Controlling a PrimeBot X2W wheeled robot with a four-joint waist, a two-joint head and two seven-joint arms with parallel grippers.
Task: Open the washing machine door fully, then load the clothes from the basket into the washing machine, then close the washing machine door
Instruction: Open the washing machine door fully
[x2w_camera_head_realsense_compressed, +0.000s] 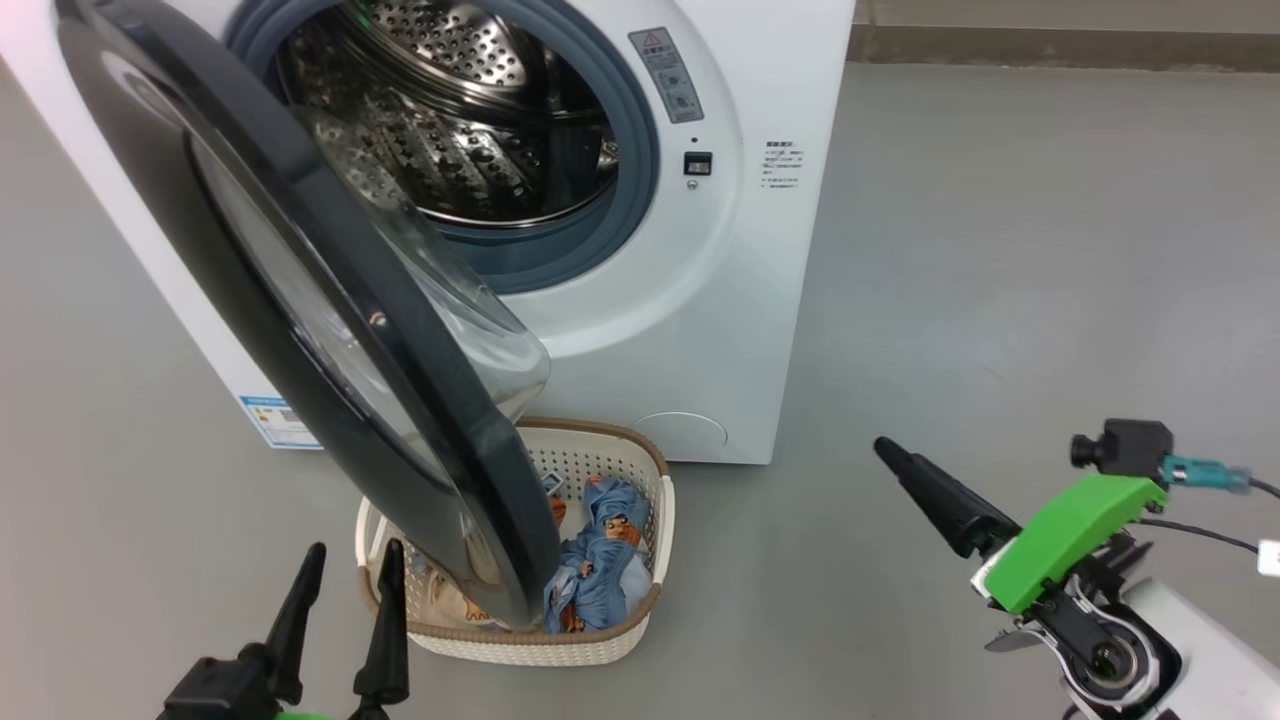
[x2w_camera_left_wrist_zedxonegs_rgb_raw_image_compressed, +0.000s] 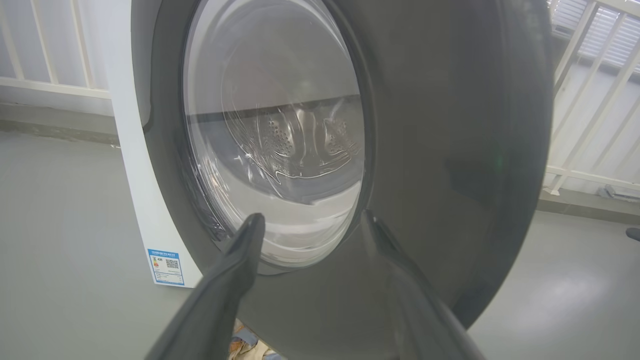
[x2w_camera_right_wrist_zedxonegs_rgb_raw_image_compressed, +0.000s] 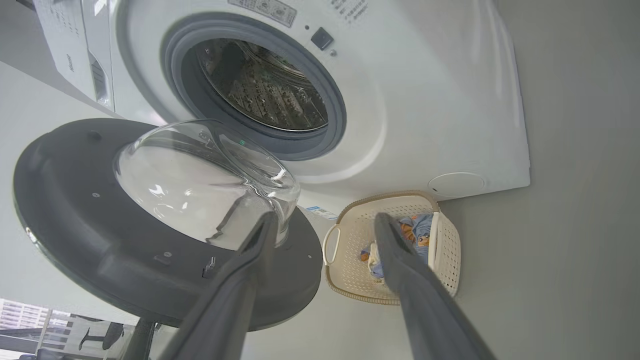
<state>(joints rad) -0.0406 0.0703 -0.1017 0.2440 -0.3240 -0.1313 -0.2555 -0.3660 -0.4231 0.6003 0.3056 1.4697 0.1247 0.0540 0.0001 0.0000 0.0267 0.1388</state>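
Where the room shows, I see a smooth grey floor (x2w_camera_head_realsense_compressed: 1000, 250) with a darker strip along the wall base, and white railing bars (x2w_camera_left_wrist_zedxonegs_rgb_raw_image_compressed: 590, 100) behind; everything stands on that floor.

At lower left my left gripper (x2w_camera_head_realsense_compressed: 355, 548) has its fingers spread with nothing between them, pointing at the outer face of the door; whether they touch it I cannot tell. A blue label (x2w_camera_head_realsense_compressed: 275, 420) sits on the washing machine's lower left corner, with a square code on it, its print too small to read. The door (x2w_camera_head_realsense_compressed: 440, 470), hinged on the left, stands swung out towards me, glass bowl facing right, its lower edge hanging over the basket (x2w_camera_head_realsense_compressed: 655, 500); the basket sits on the floor just before the washing machine (x2w_camera_head_realsense_compressed: 760, 300), long axis running along the machine's front, the clothes (x2w_camera_head_realsense_compressed: 600, 560) heaped inside. A grey warning sticker (x2w_camera_head_realsense_compressed: 667, 75) with a red triangle lies right of the drum opening; I cannot read it. My right gripper (x2w_camera_right_wrist_zedxonegs_rgb_raw_image_compressed: 325, 216) hangs released, well apart from the basket.
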